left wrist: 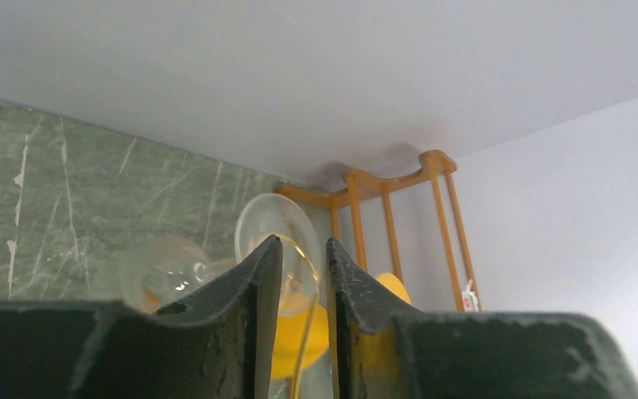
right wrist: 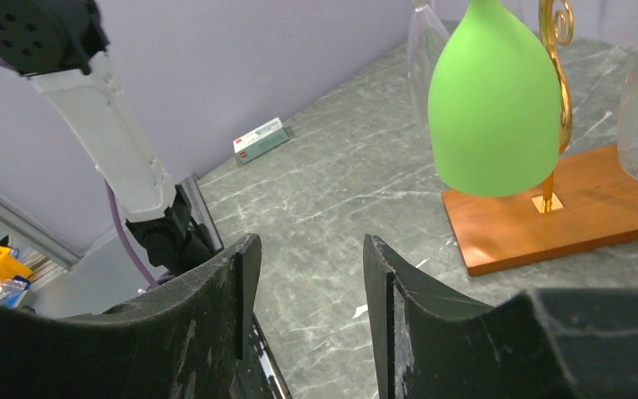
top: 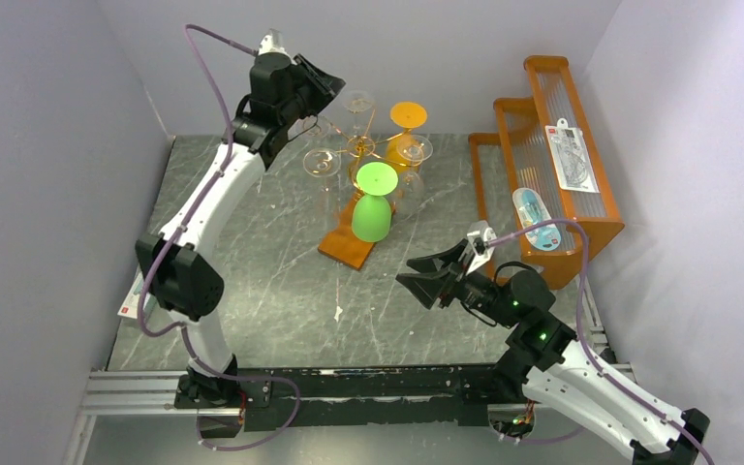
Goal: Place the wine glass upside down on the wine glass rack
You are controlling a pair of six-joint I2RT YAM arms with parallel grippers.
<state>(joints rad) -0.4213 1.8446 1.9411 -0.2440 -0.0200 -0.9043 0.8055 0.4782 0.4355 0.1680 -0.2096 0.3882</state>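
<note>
Left gripper (left wrist: 303, 245) part open and empty; right gripper (right wrist: 310, 243) open; a slip would strike wine glass rack (top: 347, 248)

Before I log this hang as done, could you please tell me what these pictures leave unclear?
- Left wrist: part of the clear wine glass is hidden by the left gripper's own fingers.
- Top external: the wire hooks of the wine glass rack are too thin to trace.
- Right wrist: the green wine glass has its foot cut off by the top edge.
</note>
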